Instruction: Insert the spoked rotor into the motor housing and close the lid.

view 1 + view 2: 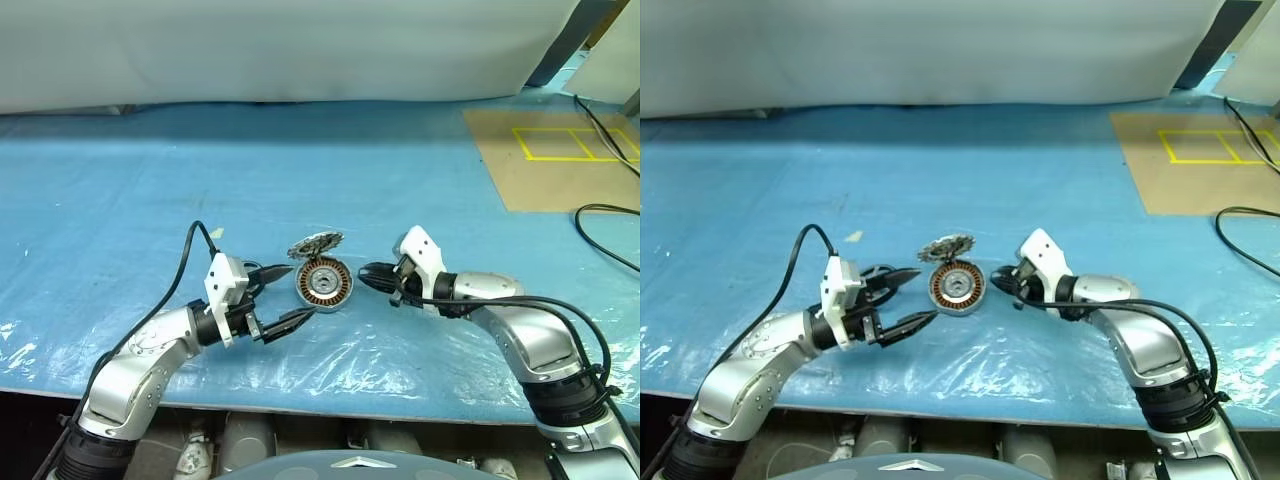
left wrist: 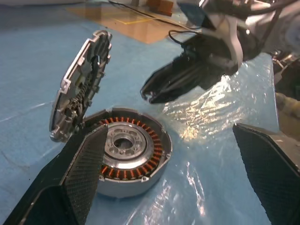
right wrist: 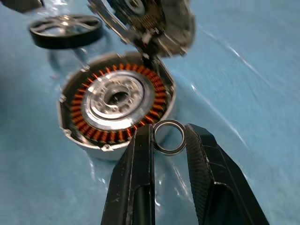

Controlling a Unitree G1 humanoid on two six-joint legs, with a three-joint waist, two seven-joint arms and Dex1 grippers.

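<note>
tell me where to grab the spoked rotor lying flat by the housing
Take the dark-rimmed, silver-spoked round rotor across its outer rim, from above. It lies flat on the blue sheet beside the grey copper-wound motor housing, so two opposite rim sides probably give the surest hold. The right end effector holds a small metal ring.

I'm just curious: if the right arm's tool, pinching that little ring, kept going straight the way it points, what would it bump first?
Probably the motor housing. The right tool, shut on the small ring, aims at its near rim, with the open lid behind; depth is hard to judge.
</note>
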